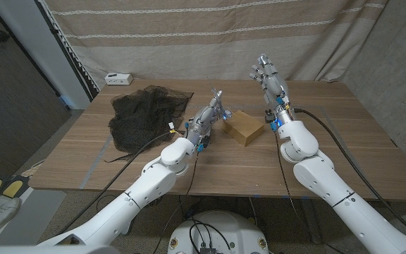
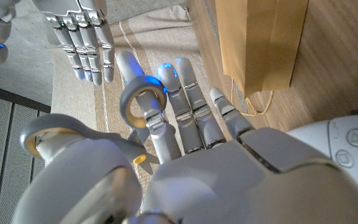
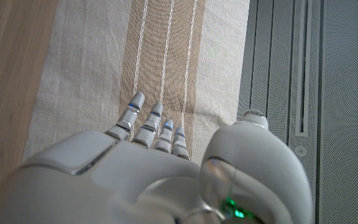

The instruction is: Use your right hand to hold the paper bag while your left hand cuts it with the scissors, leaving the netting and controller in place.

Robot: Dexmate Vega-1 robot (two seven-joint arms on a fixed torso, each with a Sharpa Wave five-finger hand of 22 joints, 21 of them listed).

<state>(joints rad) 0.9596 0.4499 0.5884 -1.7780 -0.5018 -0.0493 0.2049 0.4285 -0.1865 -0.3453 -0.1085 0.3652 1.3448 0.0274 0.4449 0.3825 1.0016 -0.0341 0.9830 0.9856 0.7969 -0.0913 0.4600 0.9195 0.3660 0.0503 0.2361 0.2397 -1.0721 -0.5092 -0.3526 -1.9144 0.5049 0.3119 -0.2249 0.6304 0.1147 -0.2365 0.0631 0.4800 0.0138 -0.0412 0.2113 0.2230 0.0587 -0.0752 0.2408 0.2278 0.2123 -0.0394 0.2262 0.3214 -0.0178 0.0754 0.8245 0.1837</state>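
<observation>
Wooden table (image 1: 316,127) carries one brown paper bag (image 1: 244,127), lying flat near centre; one heap of black netting (image 1: 145,113) toward the robot's left; one white controller (image 1: 119,78) under the left hand. One pair of scissors (image 1: 215,101), grey loop handles (image 2: 143,104), is gripped in the left hand (image 1: 206,121), blades angled upward just left of the bag. Right hand (image 1: 269,79) is raised above the table beyond the bag, fingers extended and apart, holding nothing.

Head camera looks down over the table (image 1: 118,159) — both wrist cameras sit close, facing the curtain (image 1: 210,35).
</observation>
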